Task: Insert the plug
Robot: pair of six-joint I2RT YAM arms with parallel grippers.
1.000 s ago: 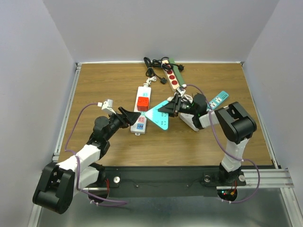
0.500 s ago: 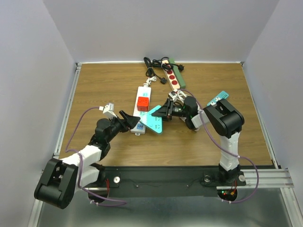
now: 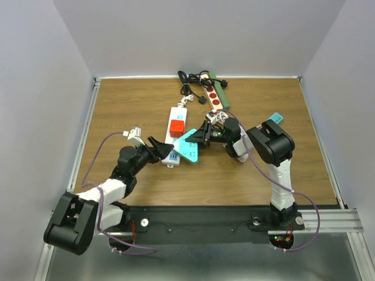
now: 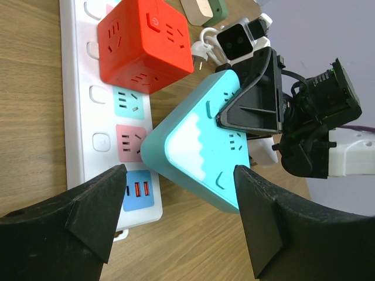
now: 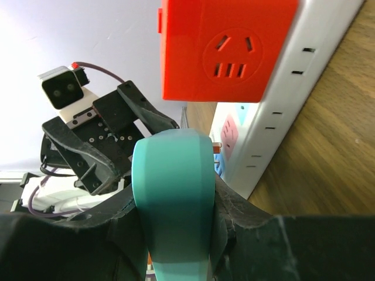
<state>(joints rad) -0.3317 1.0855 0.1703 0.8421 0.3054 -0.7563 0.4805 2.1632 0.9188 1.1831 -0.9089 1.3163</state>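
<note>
A teal triangular plug [image 3: 188,147] hangs just above the near end of the white power strip [image 3: 177,111], tilted, with my right gripper [image 3: 202,136] shut on it. In the right wrist view the plug [image 5: 173,193] is pinched edge-on between the fingers [image 5: 240,211]. A red cube adapter [image 3: 177,126] sits in the strip's middle. My left gripper [image 3: 165,150] stands open at the strip's near end, holding nothing. In the left wrist view its gripper [image 4: 180,172] frames the plug's [image 4: 199,152] rounded corner, which overlaps the strip's [image 4: 76,117] pink and blue sockets.
A beige and green power strip [image 3: 215,93] with red sockets lies at the back, beside coiled black cables [image 3: 190,82]. Another white strip [image 3: 270,123] with a teal label lies under my right arm. Metal rails [image 3: 82,146] run along the table's sides.
My right gripper has carried the teal plug left, over the white strip's near end. My left gripper has shifted a little and stayed open.
</note>
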